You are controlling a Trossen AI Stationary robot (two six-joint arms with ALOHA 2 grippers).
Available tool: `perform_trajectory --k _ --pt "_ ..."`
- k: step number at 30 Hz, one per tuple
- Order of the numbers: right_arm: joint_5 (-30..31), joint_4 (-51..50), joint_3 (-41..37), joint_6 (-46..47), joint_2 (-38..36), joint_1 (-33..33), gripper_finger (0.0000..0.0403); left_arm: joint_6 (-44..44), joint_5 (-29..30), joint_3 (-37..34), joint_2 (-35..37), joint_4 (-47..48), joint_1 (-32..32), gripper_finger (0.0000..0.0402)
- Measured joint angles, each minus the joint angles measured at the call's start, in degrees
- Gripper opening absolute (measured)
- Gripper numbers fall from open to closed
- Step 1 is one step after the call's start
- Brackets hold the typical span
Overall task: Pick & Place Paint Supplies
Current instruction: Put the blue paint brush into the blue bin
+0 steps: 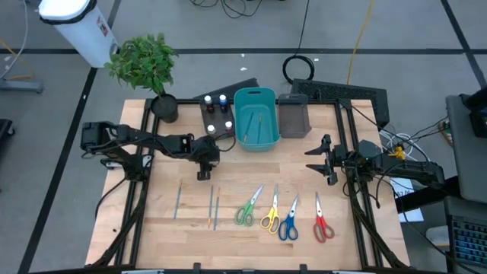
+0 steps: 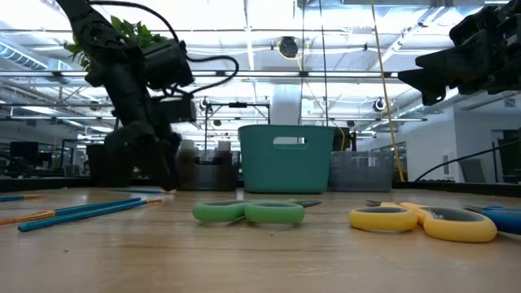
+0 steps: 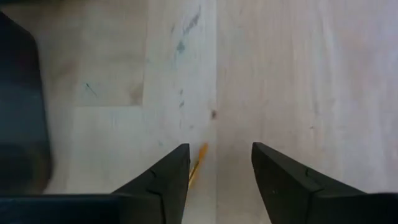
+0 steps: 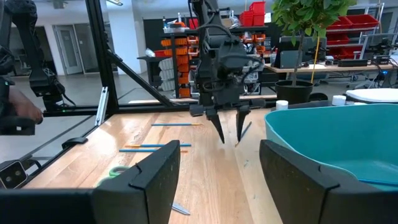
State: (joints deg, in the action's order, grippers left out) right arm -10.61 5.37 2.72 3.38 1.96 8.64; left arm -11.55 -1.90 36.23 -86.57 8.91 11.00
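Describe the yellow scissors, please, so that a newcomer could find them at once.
Start at the teal bin at the table's back edge and come toward the front, where four scissors lie in a row. The yellow scissors are second from the left, between the green scissors and the blue scissors.

Teal bin [image 1: 255, 118]; green [image 1: 245, 214], yellow [image 1: 269, 220], blue [image 1: 288, 228], red scissors [image 1: 323, 230].

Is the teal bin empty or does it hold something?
Not empty. The teal bin holds thin brushes lying on its floor, seen from above.
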Motion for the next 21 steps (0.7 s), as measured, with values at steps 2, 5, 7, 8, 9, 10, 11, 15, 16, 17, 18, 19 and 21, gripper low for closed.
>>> perform_trajectory --k 2,5,7,8,9,10,11,15,16,17,18,19,21 --pt "0.0 0.0 0.0 0.0 0.0 0.0 0.0212 0.1 -0.3 0.0 -1.6 -0.3 0.4 0.0172" --pt "0.0 0.0 0.0 0.0 0.0 0.0 0.0212 0.3 -1.0 0.3 -3.3 -0.5 1.0 0.0156" --pt "0.0 0.0 0.0 0.0 0.0 0.0 0.0212 1.1 -1.3 0.3 -4.0 -0.5 1.2 0.0144" --pt "0.0 0.0 0.0 0.0 0.0 0.0 0.0212 1.3 -1.5 0.3 -4.2 -0.5 1.3 0.0136" --pt "0.0 0.0 0.0 0.0 0.0 0.0 0.0212 1.4 -1.5 0.3 -4.3 -0.5 1.2 0.0129" --pt "0.0 0.0 0.0 0.0 0.0 0.0 0.0212 1.4 -1.5 0.3 -4.3 -0.4 1.2 0.0121" --pt "0.0 0.0 0.0 0.0 0.0 0.0 0.0212 1.4 -1.5 0.3 -4.4 -0.4 1.2 0.0113" --pt "0.0 0.0 0.0 0.0 0.0 0.0 0.0212 1.4 -2.2 0.2 -4.5 -0.3 1.2 0.0075" --pt "0.0 0.0 0.0 0.0 0.0 0.0 0.0212 1.5 -2.2 0.2 -4.5 -0.3 1.2 0.0065" --pt "0.0 0.0 0.0 0.0 0.0 0.0 0.0212 1.9 -2.2 0.2 -4.5 -0.3 1.2 0.0054" --pt "0.0 0.0 0.0 0.0 0.0 0.0 0.0212 2.6 -2.2 0.2 -4.5 -0.3 1.2 0.0042" --pt "0.0 0.0 0.0 0.0 0.0 0.0 0.0212 3.2 -2.2 0.2 -4.5 -0.3 1.3 0.0030" --pt "0.0 0.0 0.0 0.0 0.0 0.0 0.0212 3.9 -2.0 0.2 -4.6 -0.3 1.3 0.0009"
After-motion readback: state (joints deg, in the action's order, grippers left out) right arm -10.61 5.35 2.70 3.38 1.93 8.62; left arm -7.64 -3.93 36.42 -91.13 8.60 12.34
